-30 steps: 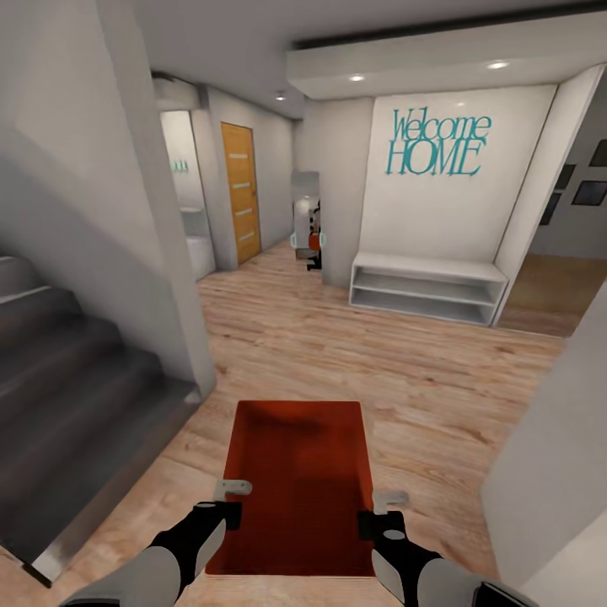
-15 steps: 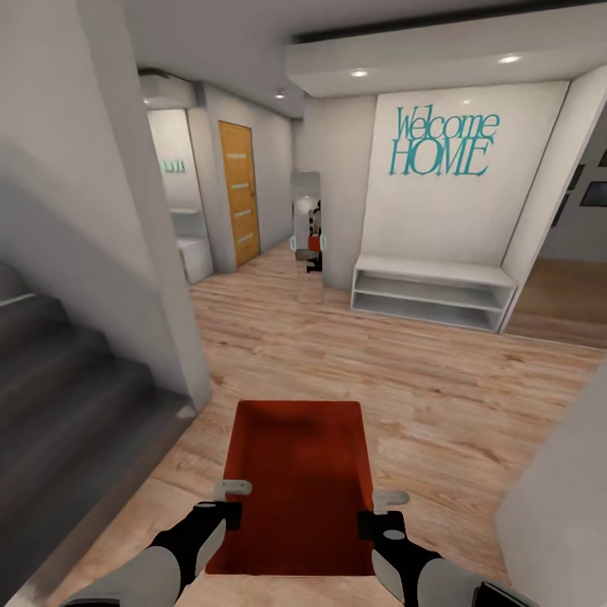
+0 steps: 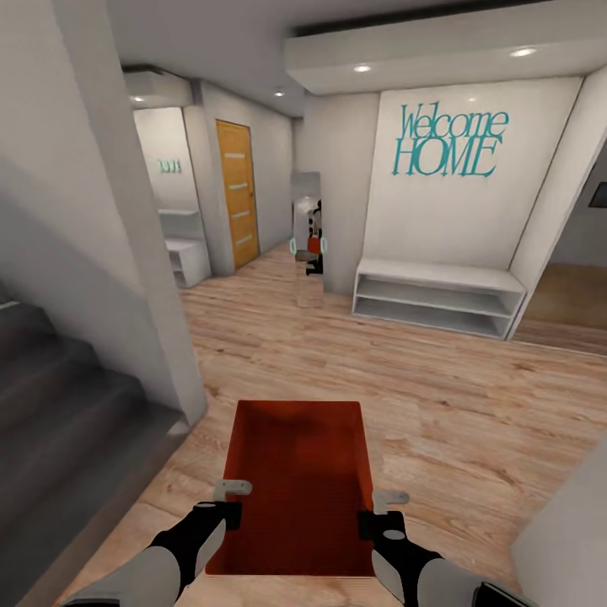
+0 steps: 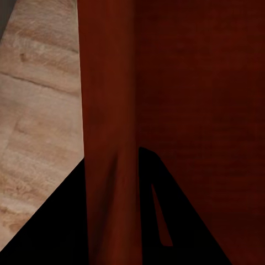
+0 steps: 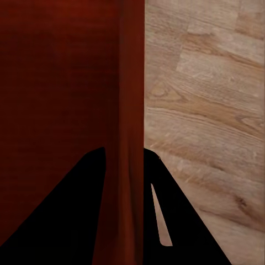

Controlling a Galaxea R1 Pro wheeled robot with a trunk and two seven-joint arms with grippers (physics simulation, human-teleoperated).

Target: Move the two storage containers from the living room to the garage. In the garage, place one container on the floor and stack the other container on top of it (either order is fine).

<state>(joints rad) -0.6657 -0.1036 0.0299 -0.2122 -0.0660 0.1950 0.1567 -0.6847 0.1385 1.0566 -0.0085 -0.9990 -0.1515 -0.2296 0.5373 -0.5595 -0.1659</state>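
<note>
Here both grippers, left gripper (image 3: 226, 499) and right gripper (image 3: 381, 511), clamp the storage container (image 3: 297, 472); its near edge is in full view.

Your view swings and rolls ahead: the stairs (image 3: 59, 421) slide toward the left edge, the white bench (image 3: 437, 297) and Welcome HOME lettering (image 3: 447, 142) drift right, and the orange door (image 3: 237, 192) and hallway beyond open up more.

A hallway with light wood plank floor (image 3: 337, 354). A white wall bears teal "Welcome HOME" lettering (image 3: 447, 142) above a low white shelf bench (image 3: 437, 297). Grey stairs (image 3: 59, 421) rise at left; an orange wooden door (image 3: 237, 192) stands beyond, under recessed ceiling lights (image 3: 362, 68).
</note>
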